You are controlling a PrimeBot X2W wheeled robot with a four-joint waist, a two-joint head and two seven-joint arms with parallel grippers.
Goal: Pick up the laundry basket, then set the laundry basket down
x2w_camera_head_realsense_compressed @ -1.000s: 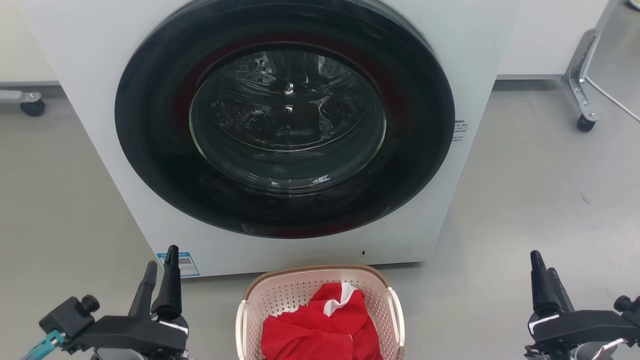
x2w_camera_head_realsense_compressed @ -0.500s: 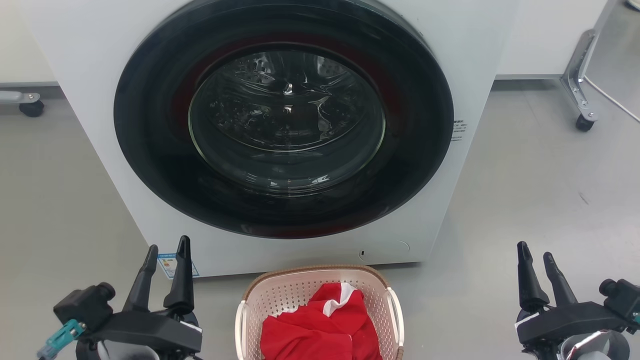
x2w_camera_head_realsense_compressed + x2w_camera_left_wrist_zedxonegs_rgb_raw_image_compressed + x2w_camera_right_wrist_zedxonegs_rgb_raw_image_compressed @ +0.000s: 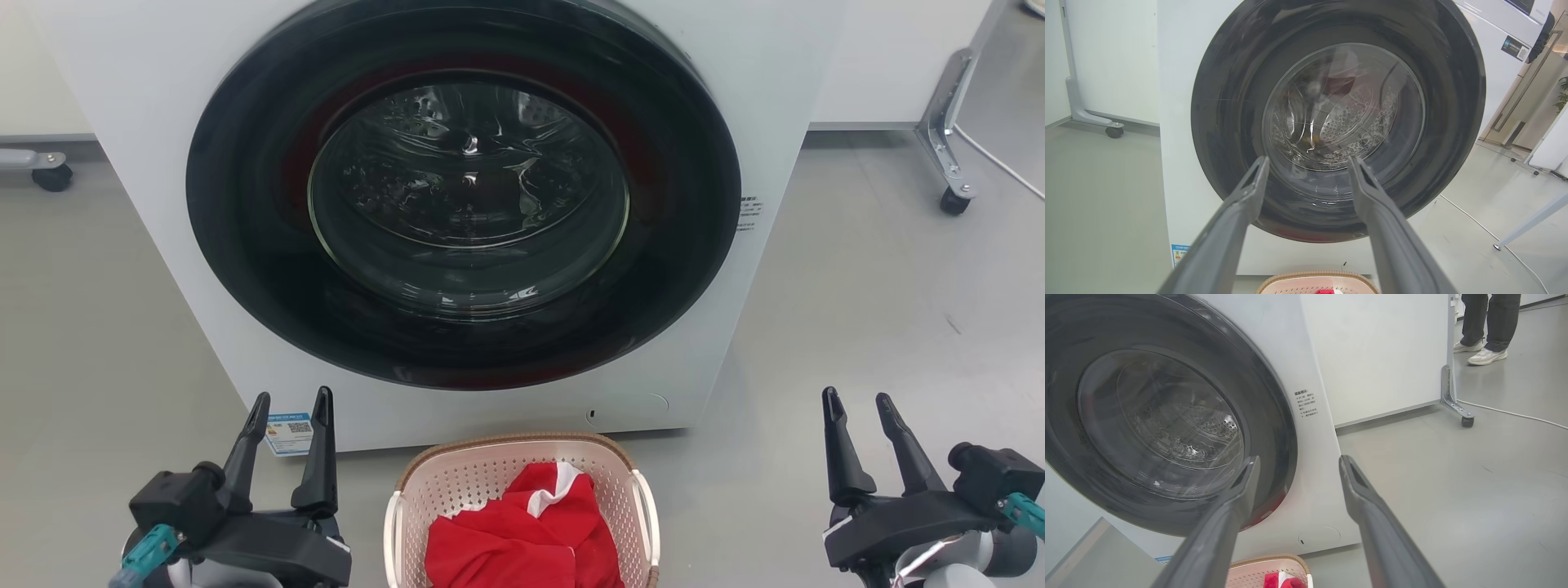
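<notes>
Left gripper (image 3: 1308,160) facing the washing machine (image 3: 1175,171)
Fingers (image 3: 1237,220) spread apart; the laundry basket (image 3: 1290,283) peeks in below the door (image 3: 1224,102).

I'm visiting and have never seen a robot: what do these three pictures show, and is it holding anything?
This is a wheeled robot with two arms. The head camera looks down: its left gripper and right gripper, each two dark fingers, are open and hold nothing. Between them, on the grey floor, stands the laundry basket with a red cloth inside, before a washing machine. The other two pictures come from cameras on each wrist, looking along the fingers. A person's legs show in the right wrist view.
</notes>
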